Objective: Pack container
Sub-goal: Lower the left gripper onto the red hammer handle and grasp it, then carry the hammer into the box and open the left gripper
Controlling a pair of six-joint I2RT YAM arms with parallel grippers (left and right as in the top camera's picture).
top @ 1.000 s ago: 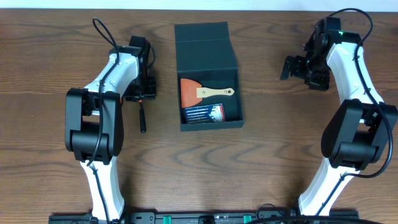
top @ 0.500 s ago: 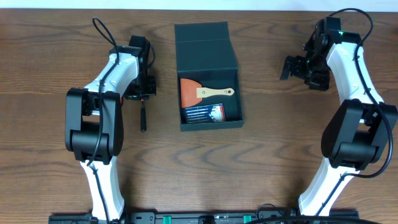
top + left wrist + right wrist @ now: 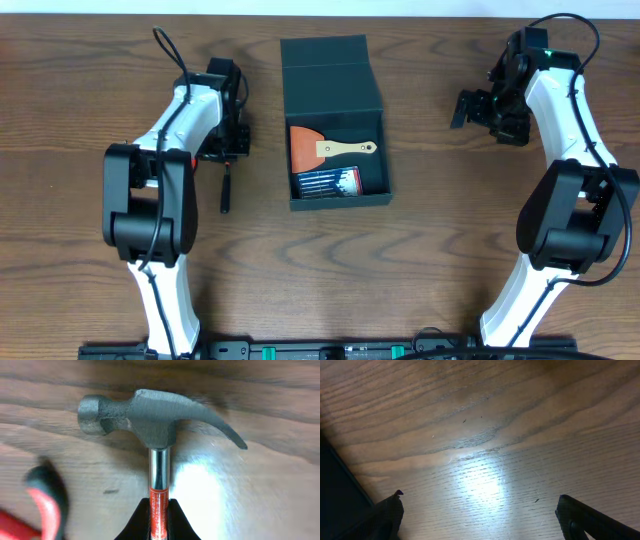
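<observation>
My left fingers (image 3: 159, 522) are pinched on the chrome shaft of a claw hammer (image 3: 150, 415), one dark pad on each side of the orange label just below the head. The head lies crosswise ahead of me in the left wrist view, striking face to the left and claw curving off to the right, with wood grain directly behind it. I cannot tell whether the head is touching the desk (image 3: 420, 260) or is clear of it. A blurred red and black shape (image 3: 42, 505) sits at the lower left of that view; I cannot identify it. From overhead, the hammer's black grip runs back from my left fingers toward the near edge of the desk.

My right fingers (image 3: 487, 517) are spread wide and hold nothing. Only bare, brightly lit wood shows between them, and a dark edge at the far left of the right wrist view cannot be identified.

The container (image 3: 372, 95) stands open on the desk between my two arms, nearer the left one, with its flap lid (image 3: 324, 50) folded back on the far side. Inside it lies a scraper (image 3: 303, 150) with an orange blade and a pale wooden handle pointing toward my right arm. Just nearer than the scraper is a dark packet (image 3: 327, 181) with thin pale stripes.
</observation>
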